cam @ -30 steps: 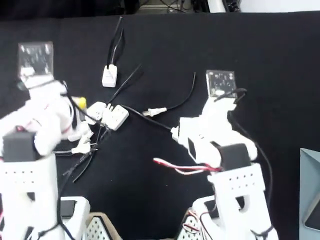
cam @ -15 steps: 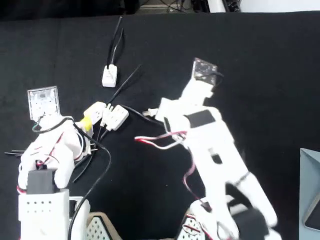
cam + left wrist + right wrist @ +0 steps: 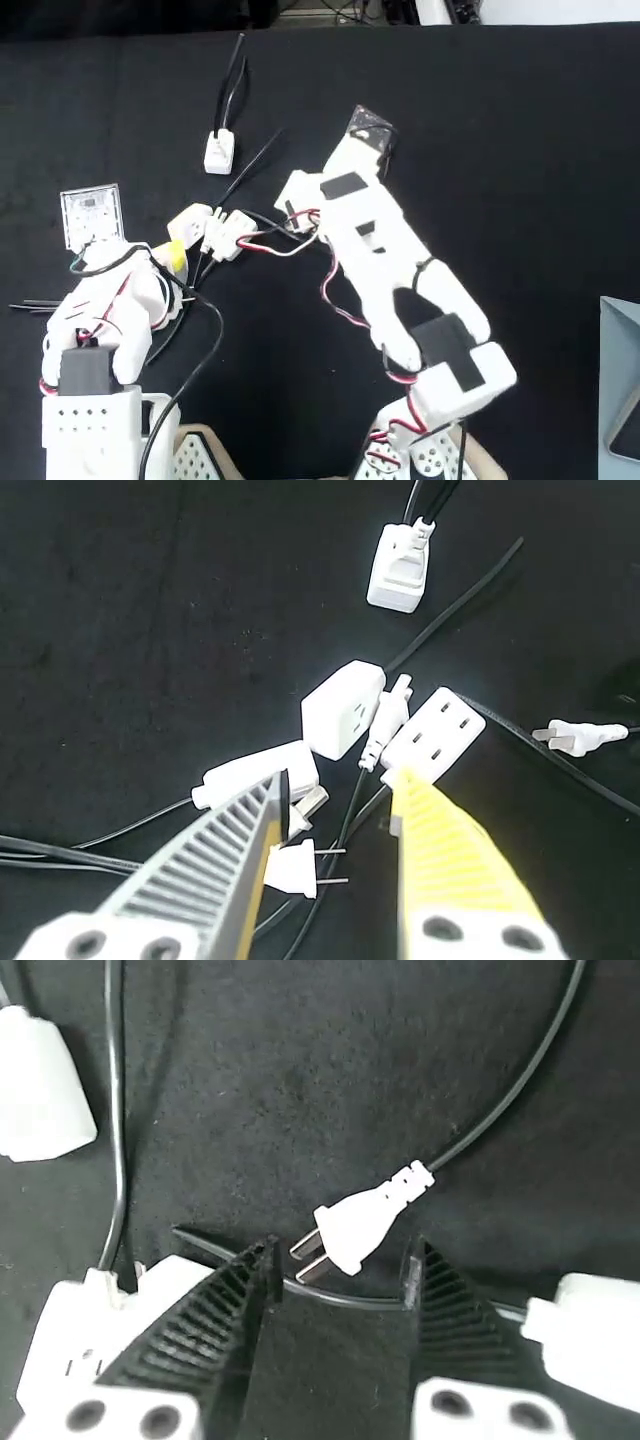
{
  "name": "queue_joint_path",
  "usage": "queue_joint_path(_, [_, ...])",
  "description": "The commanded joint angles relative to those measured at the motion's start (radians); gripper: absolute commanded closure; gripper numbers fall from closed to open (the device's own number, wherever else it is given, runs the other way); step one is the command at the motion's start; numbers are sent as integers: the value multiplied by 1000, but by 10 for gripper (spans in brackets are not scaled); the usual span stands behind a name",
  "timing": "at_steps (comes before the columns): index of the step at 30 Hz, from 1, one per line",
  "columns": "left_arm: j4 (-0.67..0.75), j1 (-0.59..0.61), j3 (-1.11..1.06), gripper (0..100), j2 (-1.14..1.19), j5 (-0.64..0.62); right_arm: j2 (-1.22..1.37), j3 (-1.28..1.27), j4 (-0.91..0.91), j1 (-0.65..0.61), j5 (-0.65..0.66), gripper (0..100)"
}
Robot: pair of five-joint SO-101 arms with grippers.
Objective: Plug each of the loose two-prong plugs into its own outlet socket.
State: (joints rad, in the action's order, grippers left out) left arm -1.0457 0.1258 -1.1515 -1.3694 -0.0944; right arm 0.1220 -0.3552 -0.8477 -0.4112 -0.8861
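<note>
Right gripper (image 3: 340,1252), fingers wide, straddles a white two-prong plug (image 3: 362,1222) near the high view's centre; left gripper (image 3: 337,778), lower left, gapes equally wide.

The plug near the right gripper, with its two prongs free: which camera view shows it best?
The right wrist view. The plug lies there large between the open fingers of the right gripper, both prongs plain. The left wrist view has the plug small at the edge. In the high view the right arm covers it.
</note>
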Motion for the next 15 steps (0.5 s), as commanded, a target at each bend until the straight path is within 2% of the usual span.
queue_joint_path(1, [20,10,-4,815,-8,-3,2,61,12,-23,-31,800])
queue_joint_path(15, [17,10,-7,815,-8,-3,41,59,61,0,-80,800])
